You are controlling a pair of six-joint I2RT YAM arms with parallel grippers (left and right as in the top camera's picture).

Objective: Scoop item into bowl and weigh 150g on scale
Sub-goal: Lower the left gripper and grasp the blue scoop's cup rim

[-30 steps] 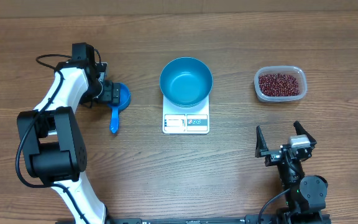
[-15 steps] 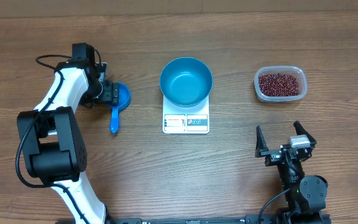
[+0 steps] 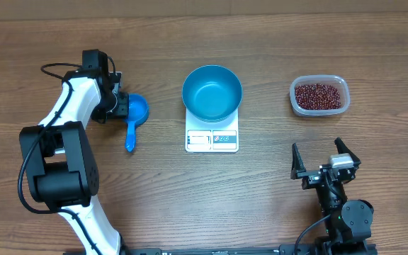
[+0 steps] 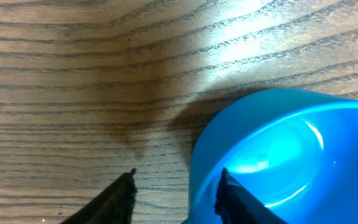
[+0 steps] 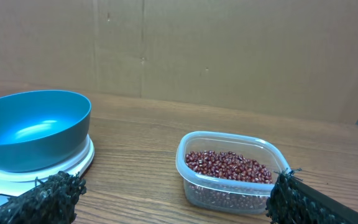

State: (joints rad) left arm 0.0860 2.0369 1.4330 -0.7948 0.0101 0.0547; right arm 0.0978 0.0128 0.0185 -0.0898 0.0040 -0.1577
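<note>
Beans [image 3: 320,95] lie untouched in the clear plastic tub [image 3: 319,77] at the far right of the wooden table [image 3: 261,205] in the overhead view. The blue bowl [image 3: 212,92] sits empty on the white scale [image 3: 212,140] at the centre. To the left lies the small blue scoop [image 3: 136,113], handle pointing toward the near edge. The left gripper [image 3: 121,106] is at the scoop's cup, on its outer side. The right gripper [image 3: 317,150] is held well above the table near the front edge, well apart from everything, with its fingers spread wide and nothing between them.

In the left wrist view, the two dark fingertips [image 4: 120,196] stand about half apart. One is over bare wood just beside the cup, the other at its rim. Wood shows between the outer tip and the cup wall, so the scoop looks straddled but not yet clamped.

The right wrist view shows the tub of beans just ahead, the empty bowl on the scale off to the left, and the frayed fingertips [image 5: 51,196] at the frame's corners.

By my reading the task has barely begun. Bowl and scale are in place. Gripping the scoop, every scoopful and the weighing are all left to do.
</note>
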